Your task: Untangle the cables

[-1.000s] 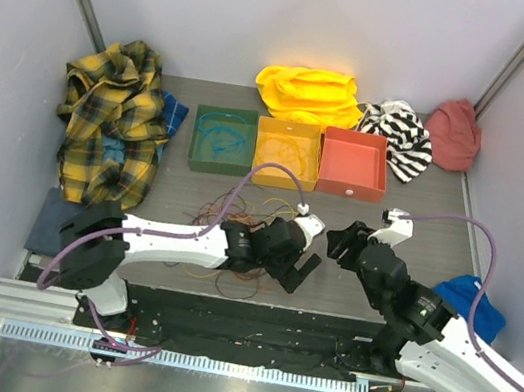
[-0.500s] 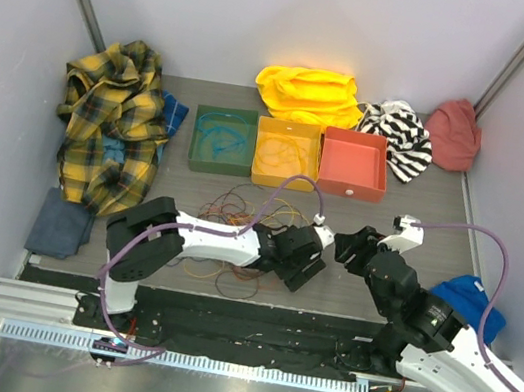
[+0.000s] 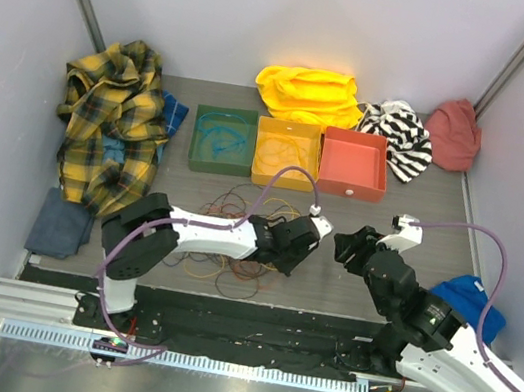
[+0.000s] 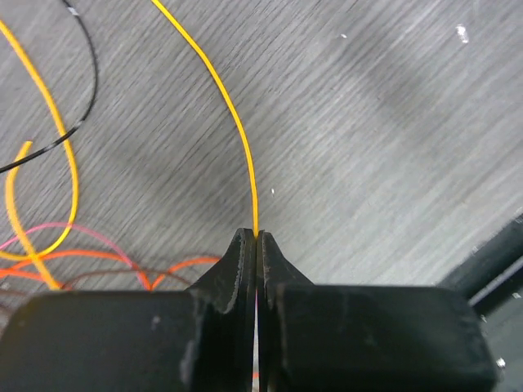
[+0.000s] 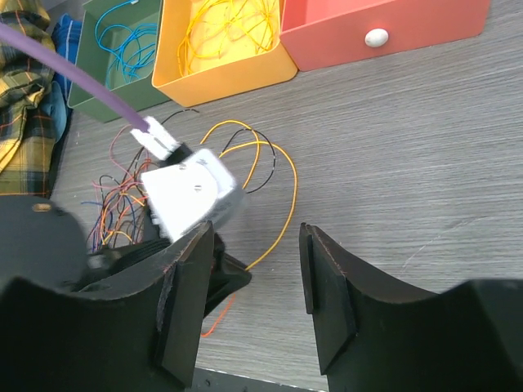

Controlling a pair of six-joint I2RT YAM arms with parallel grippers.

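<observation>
The cables (image 3: 231, 199) lie as a bunch of thin yellow-orange, red and dark loops on the grey table, in front of the trays. My left gripper (image 3: 283, 261) reaches over the bunch's right edge. In the left wrist view its jaws (image 4: 257, 238) are pressed together on a single yellow-orange cable (image 4: 237, 131), which arcs away across the table. My right gripper (image 3: 346, 247) hovers just right of the left one, open and with nothing between its fingers (image 5: 255, 245). Through its gap the same yellow-orange cable (image 5: 292, 196) shows.
Three trays stand in a row behind the bunch: green (image 3: 195, 139) holding a teal cable, yellow (image 3: 282, 181) holding yellow wire, and red (image 3: 349, 189). Clothes ring the table: a plaid shirt (image 3: 113, 119), a yellow garment (image 3: 306, 92), a striped one (image 3: 400, 134), a blue cloth (image 3: 472, 299).
My left gripper has gone from open to shut, pinching the yellow-orange cable, and has shifted slightly left and back. The right arm has barely moved.
</observation>
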